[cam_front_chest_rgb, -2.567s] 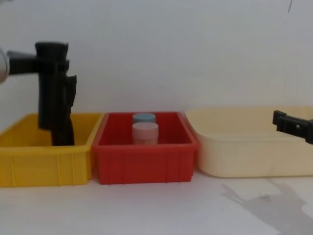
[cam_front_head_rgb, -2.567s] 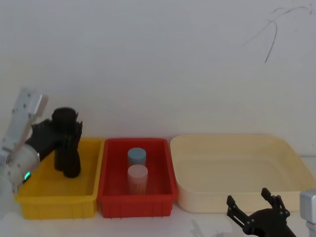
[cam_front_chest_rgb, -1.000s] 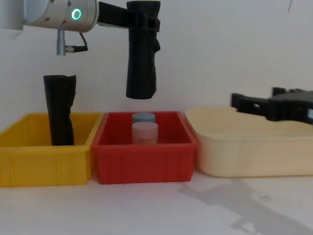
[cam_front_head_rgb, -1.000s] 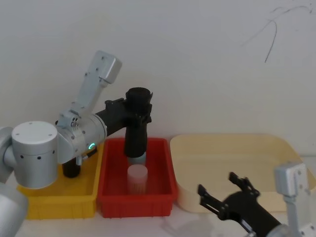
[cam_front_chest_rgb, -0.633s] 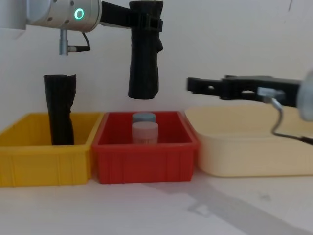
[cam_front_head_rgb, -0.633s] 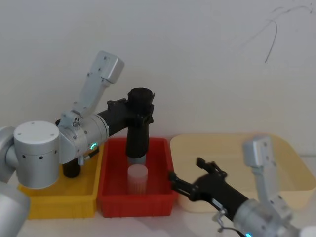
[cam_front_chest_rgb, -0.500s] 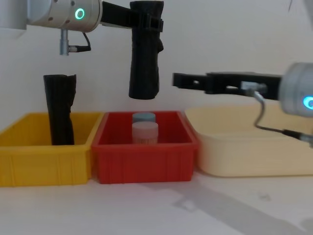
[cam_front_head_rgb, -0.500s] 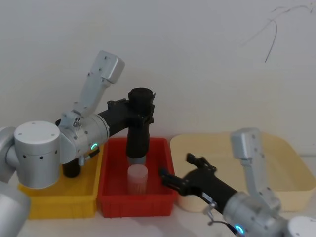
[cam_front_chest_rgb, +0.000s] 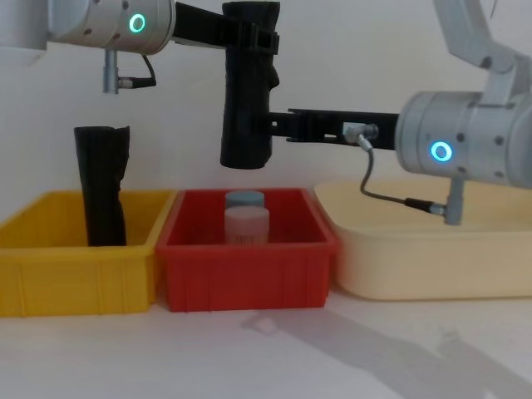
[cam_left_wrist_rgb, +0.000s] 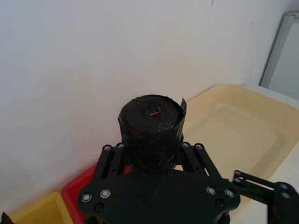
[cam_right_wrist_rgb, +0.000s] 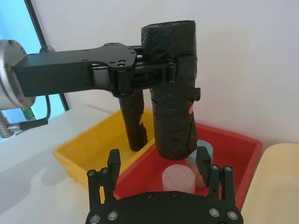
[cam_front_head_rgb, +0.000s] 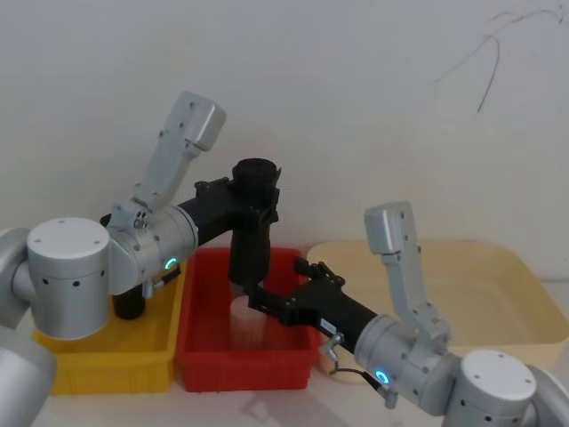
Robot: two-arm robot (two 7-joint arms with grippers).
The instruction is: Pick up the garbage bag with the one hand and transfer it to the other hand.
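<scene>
Left tool [cam_front_chest_rgb: 249,37] pinching upright garbage bag [cam_front_chest_rgb: 245,108] near its top, holding it above red bin [cam_front_chest_rgb: 245,278], right tool [cam_right_wrist_rgb: 158,156] flanking the bag's lower part, fingers spread.

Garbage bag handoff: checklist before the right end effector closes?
1. Left end effector shut on the garbage bag near its top: ok.
2. Garbage bag hangs upright above the red bin, off the two containers: ok.
3. Right end effector open: ok.
4. Bag's lower part centred between the right fingers, right wrist view: not ok.
5. Right fingers far enough forward to flank the bag: cannot tell.
6. Thinner black roll stands apart in the yellow bin: ok.
</scene>
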